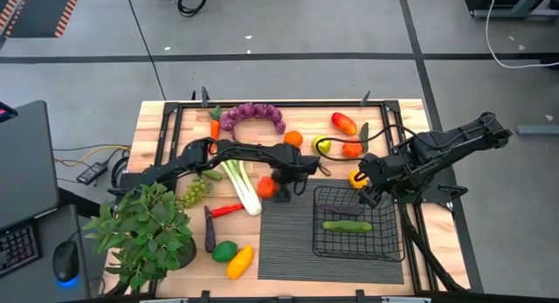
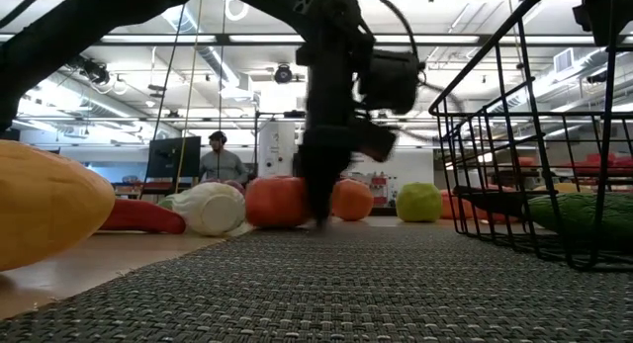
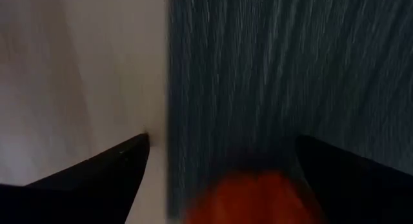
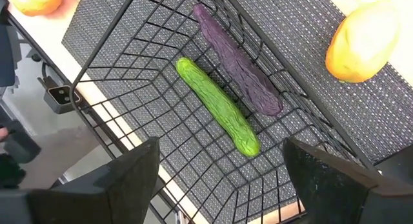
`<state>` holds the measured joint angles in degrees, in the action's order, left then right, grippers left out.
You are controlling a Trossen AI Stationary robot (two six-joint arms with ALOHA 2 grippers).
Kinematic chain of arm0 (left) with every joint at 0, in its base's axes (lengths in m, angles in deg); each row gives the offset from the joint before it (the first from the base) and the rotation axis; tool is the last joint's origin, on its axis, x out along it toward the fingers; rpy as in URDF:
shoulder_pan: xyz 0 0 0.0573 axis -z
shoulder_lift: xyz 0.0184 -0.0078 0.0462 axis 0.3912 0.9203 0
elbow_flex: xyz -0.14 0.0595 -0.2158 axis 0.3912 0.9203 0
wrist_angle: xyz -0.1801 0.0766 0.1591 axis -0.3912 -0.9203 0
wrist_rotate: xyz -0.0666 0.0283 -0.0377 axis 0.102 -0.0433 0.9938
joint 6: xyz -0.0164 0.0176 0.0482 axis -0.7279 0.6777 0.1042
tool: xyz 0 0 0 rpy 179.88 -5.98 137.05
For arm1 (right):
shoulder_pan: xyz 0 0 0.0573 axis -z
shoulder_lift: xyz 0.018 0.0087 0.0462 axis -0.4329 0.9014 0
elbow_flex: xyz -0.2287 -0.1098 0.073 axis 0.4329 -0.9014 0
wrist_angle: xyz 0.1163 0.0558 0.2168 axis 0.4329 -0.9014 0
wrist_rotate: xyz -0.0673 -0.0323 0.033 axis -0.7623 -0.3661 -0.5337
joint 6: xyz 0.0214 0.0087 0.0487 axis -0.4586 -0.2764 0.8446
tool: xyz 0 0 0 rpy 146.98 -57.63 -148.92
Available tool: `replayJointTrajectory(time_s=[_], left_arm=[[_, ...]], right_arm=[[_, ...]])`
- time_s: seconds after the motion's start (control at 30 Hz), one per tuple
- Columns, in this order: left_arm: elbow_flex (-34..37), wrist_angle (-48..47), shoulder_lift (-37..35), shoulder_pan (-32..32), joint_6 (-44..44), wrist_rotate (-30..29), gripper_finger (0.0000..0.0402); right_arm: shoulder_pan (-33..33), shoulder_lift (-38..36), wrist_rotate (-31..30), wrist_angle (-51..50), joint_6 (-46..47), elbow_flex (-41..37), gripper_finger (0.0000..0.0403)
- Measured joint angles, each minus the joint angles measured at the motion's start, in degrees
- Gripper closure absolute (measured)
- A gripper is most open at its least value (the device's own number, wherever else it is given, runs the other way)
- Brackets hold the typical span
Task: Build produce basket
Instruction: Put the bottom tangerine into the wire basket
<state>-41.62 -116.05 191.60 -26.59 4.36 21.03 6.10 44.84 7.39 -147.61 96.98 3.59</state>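
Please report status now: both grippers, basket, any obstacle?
Left gripper open over tomato at mat edge. Right gripper open, empty, beside basket. Cucumber, eggplant inside. No obstacle seen.

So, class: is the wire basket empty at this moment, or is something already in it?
Not empty. The basket holds two pieces lying side by side on its floor: a green cucumber and a purple eggplant.

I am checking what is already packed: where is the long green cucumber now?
In the high view, the long green cucumber lies inside the black wire-mesh basket on the table's right side, beside a long purple vegetable, just below the right gripper.
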Motion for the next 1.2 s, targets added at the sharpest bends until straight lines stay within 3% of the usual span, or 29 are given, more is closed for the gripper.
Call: replayJointTrajectory(time_s=[0.23,0.8,1.1,1.2], left_arm=[[0.02,-7.53,-1.81,-0.15,-0.46,0.03,0.0001],[4.09,-10.24,-1.74,-0.41,-6.82,-1.87,0.0002],[4.86,-13.37,-1.67,-0.30,-7.33,-1.85,0.0068],[4.86,-14.03,-1.67,-0.34,-7.41,-1.87,0.0069]], right_arm=[[0.02,0.00,-3.67,0.05,-1.18,0.00,0.0074],[0.01,-0.02,-4.85,0.07,-2.09,0.00,0.0074],[0.00,-0.02,-4.89,0.06,-3.08,0.00,0.0074],[0.00,-0.02,-4.87,0.06,-3.18,0.00,0.0074]])
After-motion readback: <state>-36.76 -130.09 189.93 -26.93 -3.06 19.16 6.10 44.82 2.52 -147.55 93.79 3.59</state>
